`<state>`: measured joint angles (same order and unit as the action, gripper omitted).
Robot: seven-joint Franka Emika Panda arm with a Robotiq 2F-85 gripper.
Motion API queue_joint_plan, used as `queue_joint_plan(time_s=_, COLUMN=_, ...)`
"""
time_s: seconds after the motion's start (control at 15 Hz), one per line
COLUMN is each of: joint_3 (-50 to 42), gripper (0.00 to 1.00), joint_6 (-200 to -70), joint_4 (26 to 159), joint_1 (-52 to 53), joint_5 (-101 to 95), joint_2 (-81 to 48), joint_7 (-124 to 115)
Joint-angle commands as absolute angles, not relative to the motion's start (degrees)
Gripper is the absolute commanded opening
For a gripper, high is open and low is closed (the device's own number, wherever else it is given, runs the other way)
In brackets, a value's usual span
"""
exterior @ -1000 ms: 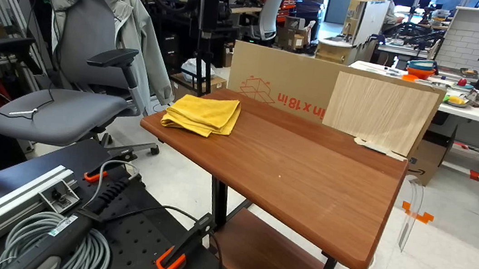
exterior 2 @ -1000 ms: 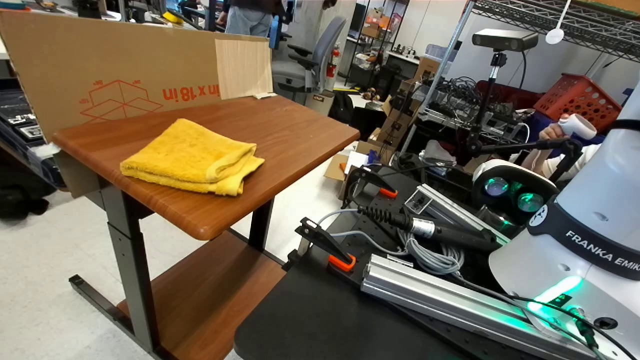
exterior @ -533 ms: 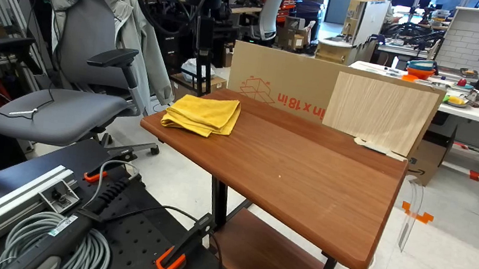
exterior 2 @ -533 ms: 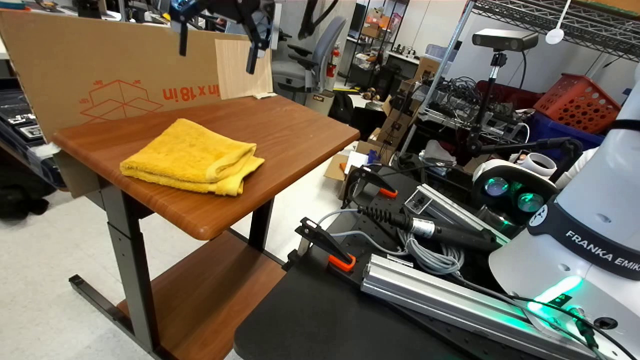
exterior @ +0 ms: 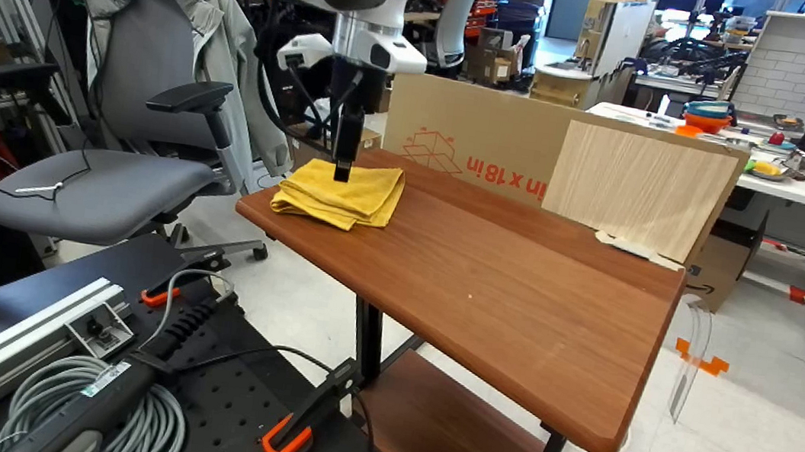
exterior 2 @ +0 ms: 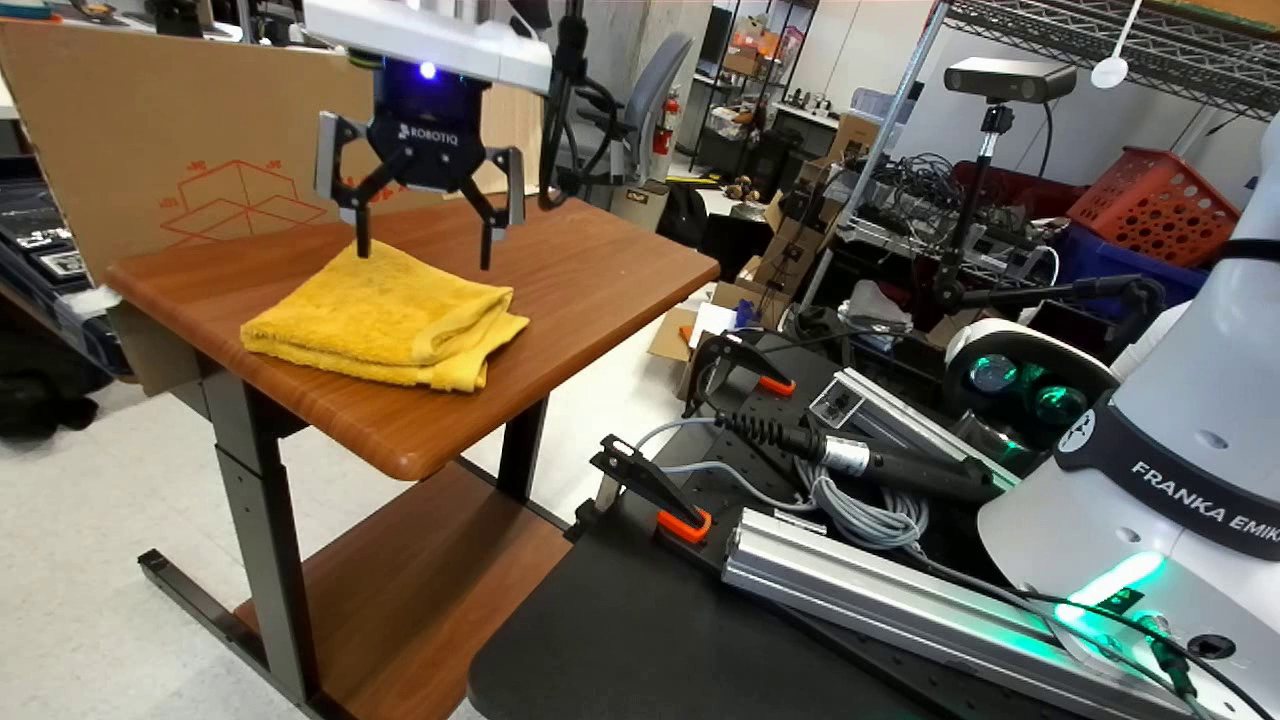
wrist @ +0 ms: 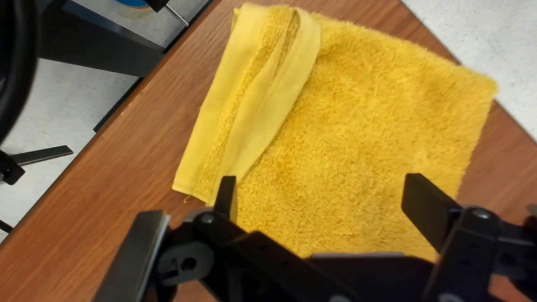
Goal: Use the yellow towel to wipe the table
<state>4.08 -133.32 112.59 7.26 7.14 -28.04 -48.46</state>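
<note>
The yellow towel lies folded and flat near one end of the brown table; it shows in both exterior views, as the towel (exterior: 332,206) on the table (exterior: 486,298) and the towel (exterior 2: 370,315) on the table (exterior 2: 600,250). My gripper is open and empty, pointing down above the towel, in both exterior views: gripper (exterior: 341,172), gripper (exterior 2: 424,260). In the wrist view the gripper's (wrist: 321,180) fingers are spread wide over the towel (wrist: 356,126), with the folded hem toward the left. The fingertips look slightly above the cloth; the wrist view does not show contact.
A cardboard sheet (exterior: 475,131) stands along the table's back edge, with a pale plywood board (exterior: 638,186) leaning there. A grey chair (exterior: 108,182) with a jacket stands near the towel end. A black bench (exterior 2: 640,600) with clamps and cables holds the arm's base.
The arm has come down into view from above. My gripper, out of view a second ago in one exterior view, has lowered over the towel with its fingers open. The towel has not moved.
</note>
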Motion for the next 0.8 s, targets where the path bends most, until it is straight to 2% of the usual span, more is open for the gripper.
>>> queue_joint_plan(time_s=0.0, joint_3=0.7, gripper=1.0, joint_6=-127.7, joint_4=105.6, joint_1=8.4, joint_5=8.3, joint_2=-35.9, joint_7=-53.2)
queue_joint_plan(time_s=0.73, joint_3=-1.0, gripper=1.0, joint_6=-126.4, joint_4=103.9, joint_1=8.2, joint_5=7.5, joint_2=-39.1, joint_7=-53.9)
